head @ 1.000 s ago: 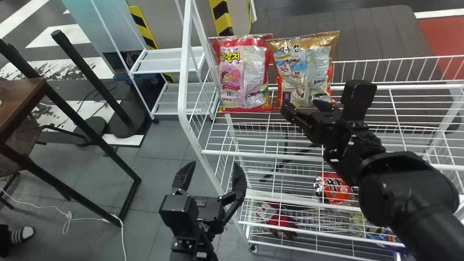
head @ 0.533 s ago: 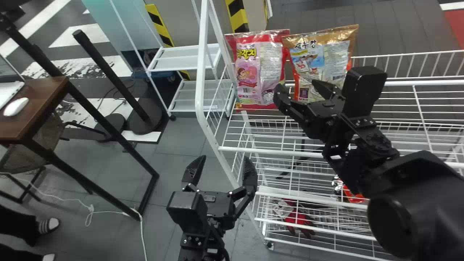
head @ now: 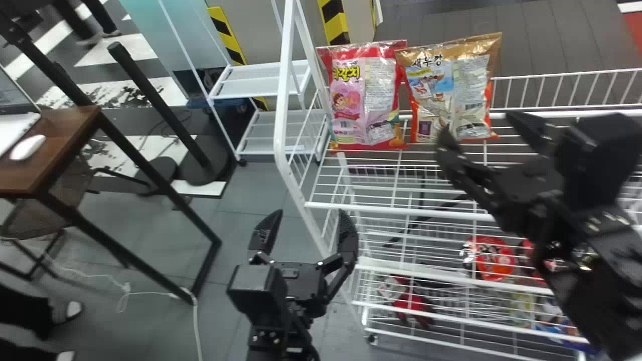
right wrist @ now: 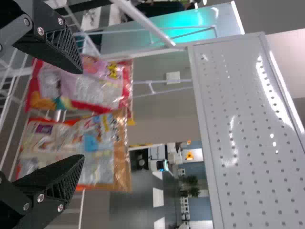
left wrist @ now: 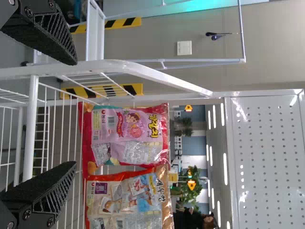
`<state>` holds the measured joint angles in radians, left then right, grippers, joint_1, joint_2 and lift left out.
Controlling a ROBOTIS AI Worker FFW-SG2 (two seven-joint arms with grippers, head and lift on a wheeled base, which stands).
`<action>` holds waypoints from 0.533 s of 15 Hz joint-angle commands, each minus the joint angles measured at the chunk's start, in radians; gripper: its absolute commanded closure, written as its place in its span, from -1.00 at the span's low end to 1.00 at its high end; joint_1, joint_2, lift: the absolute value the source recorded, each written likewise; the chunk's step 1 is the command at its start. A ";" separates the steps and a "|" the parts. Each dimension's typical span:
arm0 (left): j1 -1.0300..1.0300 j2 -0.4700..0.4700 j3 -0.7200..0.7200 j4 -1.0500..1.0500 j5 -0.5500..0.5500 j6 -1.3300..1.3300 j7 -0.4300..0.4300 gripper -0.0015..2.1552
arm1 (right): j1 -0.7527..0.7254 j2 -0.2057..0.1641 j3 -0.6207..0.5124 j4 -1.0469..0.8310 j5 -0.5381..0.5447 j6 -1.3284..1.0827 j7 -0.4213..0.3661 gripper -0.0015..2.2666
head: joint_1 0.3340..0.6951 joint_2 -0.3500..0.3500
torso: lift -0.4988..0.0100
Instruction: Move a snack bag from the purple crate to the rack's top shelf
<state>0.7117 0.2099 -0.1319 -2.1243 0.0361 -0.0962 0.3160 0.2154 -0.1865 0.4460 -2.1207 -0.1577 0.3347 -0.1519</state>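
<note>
Two snack bags stand side by side at the left end of the rack's top shelf (head: 381,206): a pink-red bag (head: 363,95) and, touching or nearly touching it, a gold-orange bag (head: 449,90). My right gripper (head: 481,135) is open in front of and right of the gold-orange bag, holding nothing. In the right wrist view both bags lie beyond the open right gripper (right wrist: 82,114). Lower, by the rack's left front post, my left gripper (head: 306,228) stays parked, open; the left wrist view has the left gripper (left wrist: 75,112) with the pink-red bag (left wrist: 126,136) beyond.
Lower rack shelves carry a red-lidded cup (head: 489,258), red gloves (head: 414,303) and other packs. The rack's white left post (head: 288,90) rises near the left gripper. A brown table (head: 65,145) stands at the left, a white cart (head: 266,80) behind.
The right gripper has drawn back to the right, away from the gold-orange bag, and stays open. The head view has swung left, shifting the rack rightward in it. The left gripper stays open.
</note>
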 commanded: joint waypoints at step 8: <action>0.046 0.006 -0.011 -0.017 0.010 -0.193 -0.038 -0.94 | 0.538 -0.050 -0.368 -0.157 0.056 -0.455 0.158 -0.79 | 1.00 0.31 | 0.97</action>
<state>0.7546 0.2187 -0.1277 -2.1472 0.0451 -0.2671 0.2780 0.7003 -0.2415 0.0969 -2.2863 -0.1089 -0.0365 0.0051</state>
